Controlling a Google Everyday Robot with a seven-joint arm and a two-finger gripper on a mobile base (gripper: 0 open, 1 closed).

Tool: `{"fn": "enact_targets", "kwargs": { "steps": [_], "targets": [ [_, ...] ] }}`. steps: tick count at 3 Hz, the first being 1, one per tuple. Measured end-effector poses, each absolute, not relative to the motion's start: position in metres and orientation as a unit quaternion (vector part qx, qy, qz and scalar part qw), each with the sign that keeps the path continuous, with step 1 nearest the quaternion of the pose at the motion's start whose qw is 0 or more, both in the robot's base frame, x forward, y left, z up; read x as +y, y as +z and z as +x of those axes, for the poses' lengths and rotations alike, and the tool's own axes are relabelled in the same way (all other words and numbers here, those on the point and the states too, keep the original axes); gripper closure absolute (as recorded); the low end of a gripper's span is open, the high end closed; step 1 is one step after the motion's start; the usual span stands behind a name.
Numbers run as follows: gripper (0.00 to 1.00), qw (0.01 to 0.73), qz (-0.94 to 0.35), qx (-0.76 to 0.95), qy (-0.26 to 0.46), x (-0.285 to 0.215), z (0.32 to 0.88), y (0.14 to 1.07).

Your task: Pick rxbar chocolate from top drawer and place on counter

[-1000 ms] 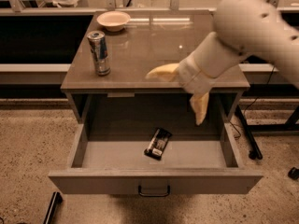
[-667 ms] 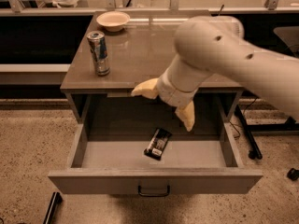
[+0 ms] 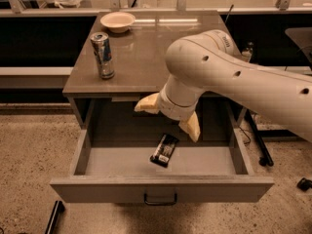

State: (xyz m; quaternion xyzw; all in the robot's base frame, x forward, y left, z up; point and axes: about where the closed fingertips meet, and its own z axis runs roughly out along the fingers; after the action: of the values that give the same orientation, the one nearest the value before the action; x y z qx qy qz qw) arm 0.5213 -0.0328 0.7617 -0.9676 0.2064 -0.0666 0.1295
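The white arm (image 3: 234, 77) angled in from the right over the grey top drawer (image 3: 161, 189); its gripper (image 3: 166, 123) hung spread wide, empty, above the black rxbar chocolate (image 3: 164, 150).

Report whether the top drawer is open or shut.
Open: top drawer pulled out, rxbar chocolate lying on its floor; claw, open, hovers just above it.

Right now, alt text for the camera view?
The robot's open gripper hangs over the pulled-out top drawer, above a black snack bar lying inside. A drink can and a bowl stand on the counter.
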Motion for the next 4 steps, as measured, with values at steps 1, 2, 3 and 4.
{"fn": "enact_targets", "kwargs": {
  "steps": [1, 2, 3, 4],
  "targets": [
    [0.0, 0.122, -0.975, 0.177, -0.059, -0.017, 0.518, 0.747],
    [0.0, 0.101, -0.983, 0.146, -0.037, 0.001, 0.515, 0.708],
    [0.0, 0.095, -0.986, 0.133, -0.013, 0.006, 0.517, 0.674],
    [0.0, 0.086, -0.988, 0.128, -0.002, -0.002, 0.531, 0.652]
  ]
}}
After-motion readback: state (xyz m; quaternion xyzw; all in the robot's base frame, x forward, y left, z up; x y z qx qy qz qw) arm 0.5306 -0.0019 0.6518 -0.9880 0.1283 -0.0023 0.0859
